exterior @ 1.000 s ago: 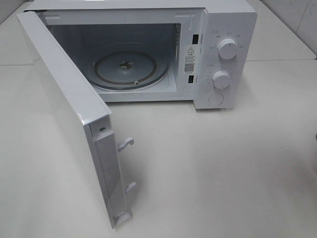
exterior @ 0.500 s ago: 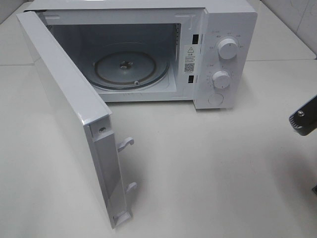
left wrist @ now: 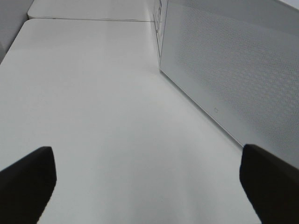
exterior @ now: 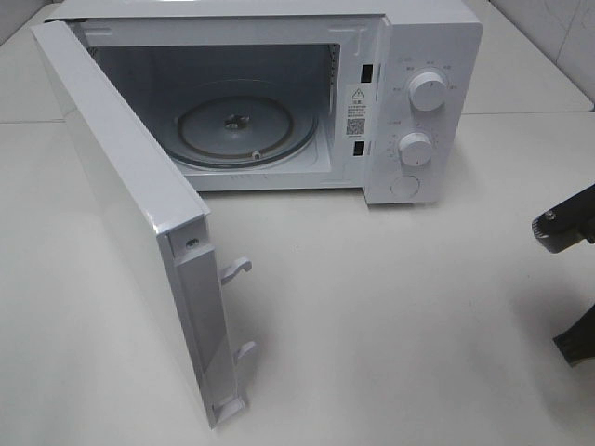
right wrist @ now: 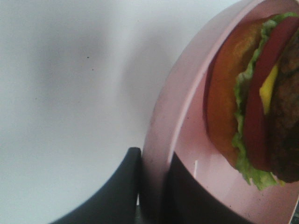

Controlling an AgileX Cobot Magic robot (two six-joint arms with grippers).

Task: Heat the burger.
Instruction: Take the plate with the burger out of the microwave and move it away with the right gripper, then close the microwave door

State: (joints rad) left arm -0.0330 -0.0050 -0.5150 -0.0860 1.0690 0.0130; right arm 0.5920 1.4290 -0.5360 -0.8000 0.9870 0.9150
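Right hand [right wrist: 152,186] pinches the pink plate [right wrist: 187,116] rim, the burger [right wrist: 254,102] lying just beyond its fingers.

White sticker [exterior: 355,111] on the inner front frame of the microwave [exterior: 423,56], just right of the cavity opening: warning triangle at the top, lines of small print below, a square code pattern at the bottom; print too small to read. Tiny grey markings ringed around the upper knob [exterior: 427,91] and the lower knob [exterior: 416,149] on the control panel, likewise too small to read. No brand name or number legible on the open door [exterior: 130,200]. Nothing written in either wrist view.
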